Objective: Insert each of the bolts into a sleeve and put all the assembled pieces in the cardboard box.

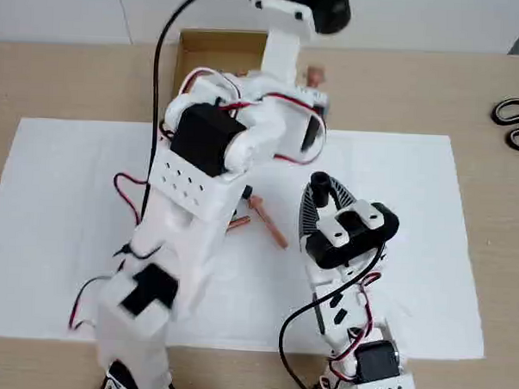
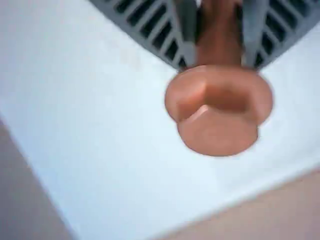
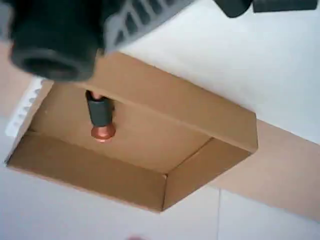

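One sleeved bolt [image 3: 101, 119] already lies in the cardboard box [image 3: 200, 125], our left hand [image 2: 218, 22] clamps a bare bolt [image 2: 218, 107], our right hand [image 1: 323, 201] holds a sleeve [image 3: 50, 45], and loose bolts [image 1: 269, 222] wait on the counter's paper [image 1: 69, 221], so we judge most assembly remains.

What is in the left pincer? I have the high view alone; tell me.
Observer: A copper bolt, shank clamped in the left pincer, flanged head outward.
Operator: Report the cardboard box's inside.
Observer: One assembled piece is inside the cardboard box, its copper head showing.
Operator: Now the right pincer.
Observer: It grips a black sleeve; the bore looks empty.
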